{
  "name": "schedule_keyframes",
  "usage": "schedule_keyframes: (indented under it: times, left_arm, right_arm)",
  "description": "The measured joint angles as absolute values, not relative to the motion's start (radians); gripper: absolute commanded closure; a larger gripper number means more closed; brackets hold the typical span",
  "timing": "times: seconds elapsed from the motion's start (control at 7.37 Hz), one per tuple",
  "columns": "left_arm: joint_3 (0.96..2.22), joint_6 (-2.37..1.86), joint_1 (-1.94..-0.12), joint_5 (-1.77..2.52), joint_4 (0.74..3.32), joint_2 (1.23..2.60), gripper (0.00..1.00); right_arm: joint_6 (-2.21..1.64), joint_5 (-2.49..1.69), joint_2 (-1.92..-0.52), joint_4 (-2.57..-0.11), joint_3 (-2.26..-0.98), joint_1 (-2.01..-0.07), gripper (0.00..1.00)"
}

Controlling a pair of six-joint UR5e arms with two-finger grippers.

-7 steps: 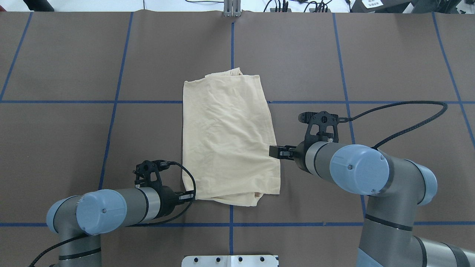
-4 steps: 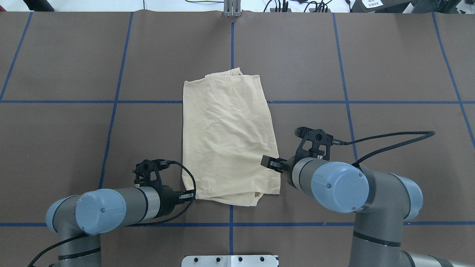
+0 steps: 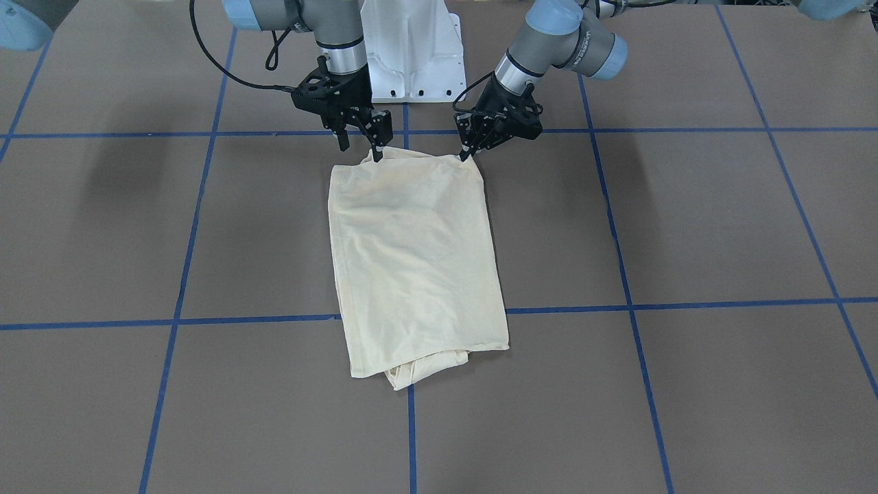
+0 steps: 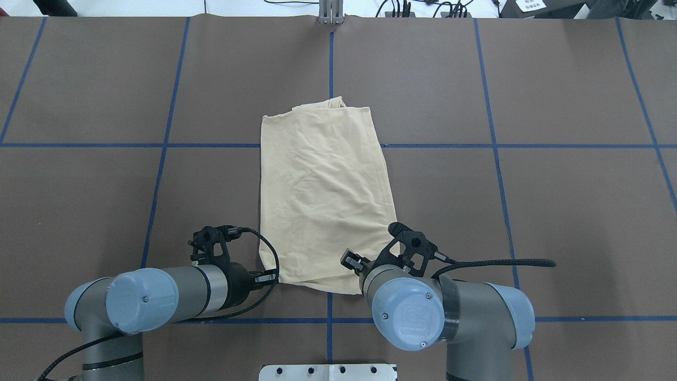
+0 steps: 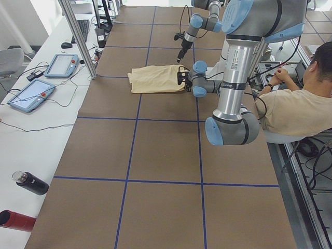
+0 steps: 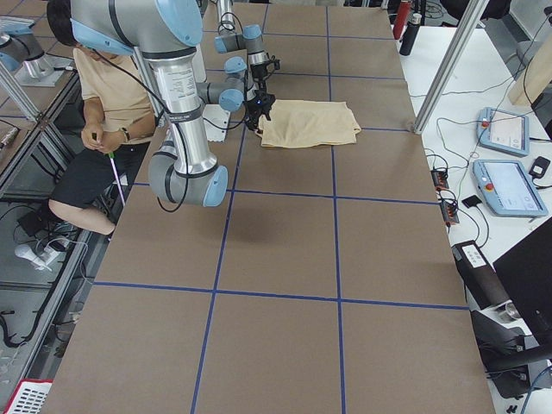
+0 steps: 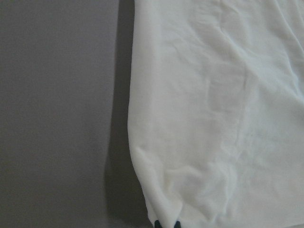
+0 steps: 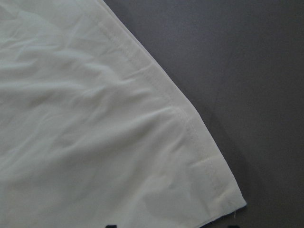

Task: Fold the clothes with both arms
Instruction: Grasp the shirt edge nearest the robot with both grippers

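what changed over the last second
The right gripper moved back along the right edge of the T-shirt to its robot-side right corner, jaws open. Nothing was taken or released. The left gripper stays shut on the robot-side left corner; the T-shirt has not shifted.

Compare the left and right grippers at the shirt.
The left gripper has its jaws shut on one near corner of the shirt; the right gripper has its jaws spread at the other, not closed on it. Seen from overhead, the left gripper points sideways along the near edge; the right gripper points diagonally forward. Both are black, at the robot-side edge.
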State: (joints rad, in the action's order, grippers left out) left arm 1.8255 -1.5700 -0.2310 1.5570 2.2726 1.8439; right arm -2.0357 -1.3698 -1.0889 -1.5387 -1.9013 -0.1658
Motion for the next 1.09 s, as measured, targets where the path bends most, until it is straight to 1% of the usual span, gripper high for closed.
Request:
schedule_keyframes:
  times: [0.27,0.54,0.68,0.81,0.95,1.09]
  left_arm:
    - [1.827,-1.57,-0.232,1.557,2.273,1.844,1.0]
    - [1.827,-1.569,-0.233,1.557,2.273,1.844,1.0]
    - [1.827,-1.569,-0.234,1.557,2.273,1.844,1.0]
    - [1.827,-1.569,-0.234,1.557,2.273,1.844,1.0]
    - [1.827,-1.569,-0.234,1.557,2.273,1.844,1.0]
    - [1.827,-1.569,-0.235,1.557,2.273,1.844,1.0]
  right_arm:
    - [-2.099,-1.354,-1.054,-1.54,-1.841,-0.156,0.2]
    - [-2.129,-1.349,-1.047,-1.541,-1.82,-0.145,0.21]
    - [-2.137,-1.348,-1.046,-1.541,-1.815,-0.141,0.26]
    - [-2.144,-1.347,-1.045,-1.541,-1.813,-0.137,0.4]
    - [-2.152,-1.345,-1.041,-1.541,-1.812,-0.135,0.62]
    - [-2.165,-1.343,-1.032,-1.541,-1.809,-0.134,0.64]
